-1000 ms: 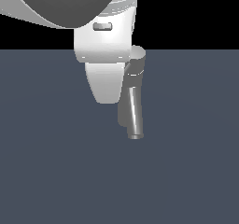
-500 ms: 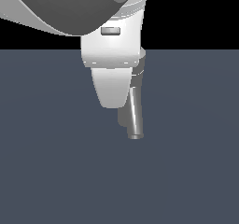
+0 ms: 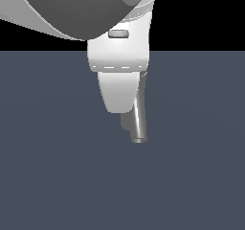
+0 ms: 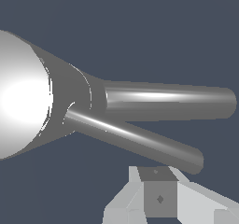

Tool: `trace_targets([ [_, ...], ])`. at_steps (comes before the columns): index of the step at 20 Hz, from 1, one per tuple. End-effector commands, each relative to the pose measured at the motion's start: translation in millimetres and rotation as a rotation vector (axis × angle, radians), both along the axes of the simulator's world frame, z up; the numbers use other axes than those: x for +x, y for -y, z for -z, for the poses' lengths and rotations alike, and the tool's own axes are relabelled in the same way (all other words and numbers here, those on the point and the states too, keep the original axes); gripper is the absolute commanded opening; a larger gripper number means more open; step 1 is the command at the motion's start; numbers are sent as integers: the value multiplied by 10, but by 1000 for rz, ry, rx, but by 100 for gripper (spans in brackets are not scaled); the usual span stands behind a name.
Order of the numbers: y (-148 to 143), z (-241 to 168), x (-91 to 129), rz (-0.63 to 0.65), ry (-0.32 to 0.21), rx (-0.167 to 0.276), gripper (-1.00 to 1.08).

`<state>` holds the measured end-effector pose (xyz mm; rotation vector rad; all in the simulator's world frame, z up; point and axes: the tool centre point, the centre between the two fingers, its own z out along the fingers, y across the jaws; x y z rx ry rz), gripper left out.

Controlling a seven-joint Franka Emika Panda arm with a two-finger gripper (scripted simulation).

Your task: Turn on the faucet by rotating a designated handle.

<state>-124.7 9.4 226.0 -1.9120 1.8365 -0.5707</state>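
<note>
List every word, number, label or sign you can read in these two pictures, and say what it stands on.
None: no readable text in either view.
The faucet, its handle and the spout are plain grey metal.
The gripper casing is unmarked white; its small diamond mark is not lettering.

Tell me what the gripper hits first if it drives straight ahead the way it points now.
Probably the handle: in the wrist view it lies just ahead of the gripper, nearer than the faucet spout. Depth is unclear.

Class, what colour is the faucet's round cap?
The cap looks bright white-grey, shiny metal, glaring under light. It shows best in the wrist view.
</note>
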Motion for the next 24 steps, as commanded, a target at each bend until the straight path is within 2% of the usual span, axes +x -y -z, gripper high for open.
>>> trace_targets([
  [1, 83, 8, -7, 11, -1, 1, -100],
  [24, 497, 51, -51, 18, -5, 1, -100],
])
